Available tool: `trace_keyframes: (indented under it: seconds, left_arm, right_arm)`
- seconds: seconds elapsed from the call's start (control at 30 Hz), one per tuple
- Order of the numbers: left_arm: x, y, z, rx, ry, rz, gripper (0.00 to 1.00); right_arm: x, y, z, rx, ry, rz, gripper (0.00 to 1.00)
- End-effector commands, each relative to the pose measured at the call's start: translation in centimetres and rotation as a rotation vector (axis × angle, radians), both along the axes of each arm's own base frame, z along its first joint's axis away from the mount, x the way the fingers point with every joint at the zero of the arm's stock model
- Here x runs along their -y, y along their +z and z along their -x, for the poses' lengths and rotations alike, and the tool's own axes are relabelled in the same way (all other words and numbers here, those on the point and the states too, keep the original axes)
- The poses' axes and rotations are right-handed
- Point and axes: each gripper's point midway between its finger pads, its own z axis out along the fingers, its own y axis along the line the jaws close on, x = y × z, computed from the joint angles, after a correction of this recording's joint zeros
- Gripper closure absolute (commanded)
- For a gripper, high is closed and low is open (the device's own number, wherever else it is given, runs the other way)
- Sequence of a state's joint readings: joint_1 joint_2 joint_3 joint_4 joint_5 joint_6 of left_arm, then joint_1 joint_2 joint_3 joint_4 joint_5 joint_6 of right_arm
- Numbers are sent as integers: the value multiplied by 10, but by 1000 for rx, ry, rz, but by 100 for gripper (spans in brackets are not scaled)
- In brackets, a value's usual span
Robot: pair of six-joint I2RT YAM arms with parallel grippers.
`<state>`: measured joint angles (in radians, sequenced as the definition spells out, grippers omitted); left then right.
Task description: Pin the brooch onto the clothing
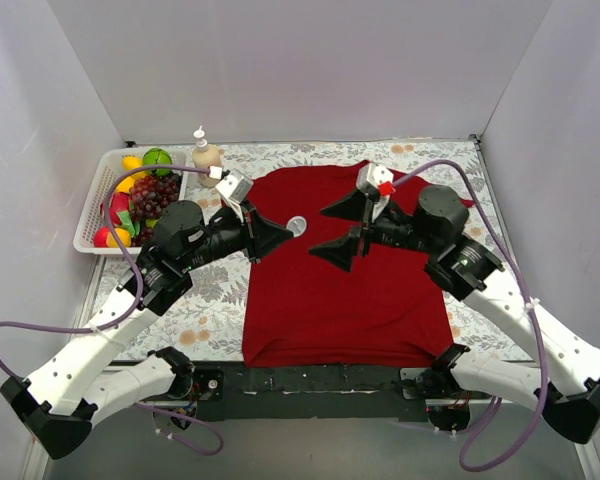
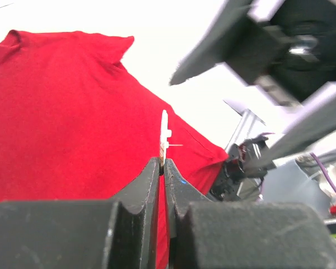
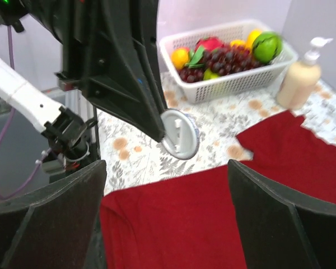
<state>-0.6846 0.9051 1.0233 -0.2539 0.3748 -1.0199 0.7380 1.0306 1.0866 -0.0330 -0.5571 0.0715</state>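
The clothing (image 1: 340,290) is a dark red T-shirt lying flat on the floral cloth between the arms. My left gripper (image 1: 285,232) is shut on the brooch (image 1: 296,226), a small silvery-white disc held above the shirt's upper left part. In the left wrist view the brooch (image 2: 164,134) stands edge-on, pinched at its lower rim by the gripper (image 2: 163,163), with a thin pin sticking out to the right. My right gripper (image 3: 165,185) is open and empty, facing the brooch (image 3: 182,134) from the right, a short gap away, over the shirt (image 3: 185,224).
A white basket (image 1: 90,215) with grapes, oranges and other fruit stands at the back left. A beige pump bottle (image 1: 206,155) is beside it, near the shirt's left sleeve. White walls close in the table on three sides.
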Motion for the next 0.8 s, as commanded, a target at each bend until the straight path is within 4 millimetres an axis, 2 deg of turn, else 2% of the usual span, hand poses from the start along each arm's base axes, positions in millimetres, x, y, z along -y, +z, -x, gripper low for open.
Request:
trace_keyframes:
  seconds: [0.0,0.1,0.5,0.6,0.63,0.67,0.77]
  left_arm:
    - [-3,0,-11,7,65,-2,100]
    - [-4,-3,-18,6,92,-18,100]
    - [-11,-10,-33,5,170,-70,100]
    - [-15,-21,-46,-6,226,-126,100]
    - [-18,-18,-54,-2,266,-136,100]
    - [-16,-28,-61,-20,282,-168,100]
    - [-18,-35,-77,-21,332,-225,100]
  right_arm:
    - [15,41,-6,145,-97,-136,4]
    - [19,41,-8,150,-123,-138,4]
    - [11,27,-14,122,-108,-109,5]
    - [9,17,-19,103,-119,-95,5]
    - [9,13,-21,91,-126,-86,5]
    - [8,10,-22,84,-129,-79,5]
    - [10,-6,-30,58,-167,-45,5]
